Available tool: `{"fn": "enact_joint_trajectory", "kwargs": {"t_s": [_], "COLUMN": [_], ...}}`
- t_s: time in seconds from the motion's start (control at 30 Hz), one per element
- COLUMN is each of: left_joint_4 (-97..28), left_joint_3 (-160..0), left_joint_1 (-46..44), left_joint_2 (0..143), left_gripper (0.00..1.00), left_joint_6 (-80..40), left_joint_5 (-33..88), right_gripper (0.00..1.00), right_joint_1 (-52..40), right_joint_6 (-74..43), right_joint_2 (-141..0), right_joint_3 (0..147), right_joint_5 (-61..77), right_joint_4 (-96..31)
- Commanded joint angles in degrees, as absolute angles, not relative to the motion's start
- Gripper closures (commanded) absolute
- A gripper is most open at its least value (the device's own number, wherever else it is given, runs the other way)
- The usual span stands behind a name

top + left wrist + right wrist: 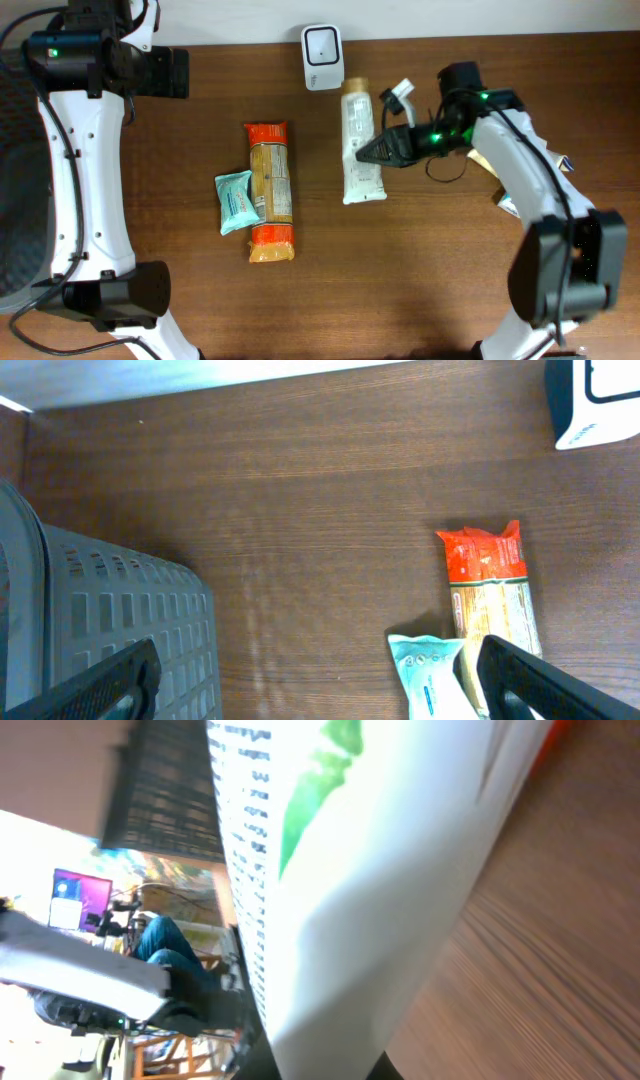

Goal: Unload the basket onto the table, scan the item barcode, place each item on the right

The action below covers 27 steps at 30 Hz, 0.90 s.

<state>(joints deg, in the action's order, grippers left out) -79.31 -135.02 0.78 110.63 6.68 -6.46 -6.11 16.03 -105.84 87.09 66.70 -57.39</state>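
Early in this one: the tube is held up off the table at about 1 o'clock from the middle, cap end toward the scanner, which stands just past it at 12 o'clock by the far edge. The right gripper comes at the tube's side from 3 o'clock and is clamped tight on it, pinching its edge about halfway along, as far as the overhead view shows. In the right wrist view the tube fills nearly everything, a smooth white plastic skin with fine print in rows and a green mark, and a strip of dark wood grain shows beside it. So the pick looks made. The turn of the barcode toward the scanner and the read itself are both to come, I'd judge, and I can't make out where the barcode sits. The scanner is a small white rounded box with a dark-framed window. Over at 9 o'clock from the tube lies a long crinkly pasta bag with orange ends and a clear middle, and a soft pale-blue wipes pack touches its 9 o'clock side. The left gripper hangs released, fingers spread wide, gripping nothing, above the 10 o'clock corner beside a grey slotted plastic basket.
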Motion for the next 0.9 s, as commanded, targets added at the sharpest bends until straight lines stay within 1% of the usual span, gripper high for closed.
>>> {"fn": "enact_joint_trajectory", "kwargs": {"t_s": [0.0, 0.07, 0.13, 0.2, 0.23, 0.27, 0.33, 0.4, 0.47, 0.6, 0.63, 0.73, 0.77, 0.8, 0.83, 0.87], "left_joint_4": [-79.2, -79.2, -79.2, -79.2, -79.2, -79.2, -79.2, -79.2, -79.2, -79.2, -79.2, -79.2, -79.2, -79.2, -79.2, -79.2], "left_joint_3": [-135.37, -135.37, -135.37, -135.37, -135.37, -135.37, -135.37, -135.37, -135.37, -135.37, -135.37, -135.37, -135.37, -135.37, -135.37, -135.37], "left_joint_1": [0.82, 0.82, 0.82, 0.82, 0.82, 0.82, 0.82, 0.82, 0.82, 0.82, 0.82, 0.82, 0.82, 0.82, 0.82, 0.82], "left_joint_2": [109.43, 109.43, 109.43, 109.43, 109.43, 109.43, 109.43, 109.43, 109.43, 109.43, 109.43, 109.43, 109.43, 109.43, 109.43, 109.43], "left_gripper": [0.01, 0.01, 0.01, 0.01, 0.01, 0.01, 0.01, 0.01, 0.01, 0.01, 0.01, 0.01, 0.01, 0.01, 0.01, 0.01], "left_joint_6": [7.6, 7.6, 7.6, 7.6, 7.6, 7.6, 7.6, 7.6, 7.6, 7.6, 7.6, 7.6, 7.6, 7.6, 7.6, 7.6], "left_joint_5": [-6.28, -6.31, -6.28, -6.28, -6.28, -6.28, -6.31, -6.28, -6.31, -6.28, -6.28, -6.28, -6.31, -6.31, -6.28, -6.31], "right_gripper": [0.96, 0.96, 0.96, 0.96, 0.96, 0.96, 0.96, 0.96, 0.96, 0.96, 0.96, 0.96, 0.96, 0.96, 0.96, 0.96], "right_joint_1": [-6.42, -6.42, -6.42, -6.42, -6.52, -7.55, -11.18, -16.99, -21.93, -25.89, -26.33, -26.39, -26.39, -26.39, -26.39, -26.39], "right_joint_6": [17.54, 17.54, 17.5, 10.35, 4.86, -0.12, -2.02, -1.72, 2.52, 13.93, 19.79, 35.94, 43.55, 48.56, 51.24, 51.24], "right_joint_2": [-100.49, -100.2, -100.2, -100.2, -100.2, -100.22, -100.66, -103.18, -108.05, -118.34, -122.69, -131.9, -135.44, -137.75, -139.74, -141.03], "right_joint_3": [88.36, 88.36, 88.36, 88.36, 88.38, 89.27, 95.02, 106.3, 115.98, 117.19, 117.19, 117.19, 117.16, 117.19, 117.16, 117.16], "right_joint_5": [78.32, 82.91, 82.94, 78.37, 73.71, 65.98, 48.86, 26.72, 6.15, -21.98, -29.52, -39.77, -41.43, -41.45, -41.43, -41.43], "right_joint_4": [-55.44, -54.98, -54.22, -50.09, -47.18, -44.64, -47.57, -53.82, -55.77, -39.48, -33.43, -18.79, -12.56, -9.26, -6.52, -5.19]}}
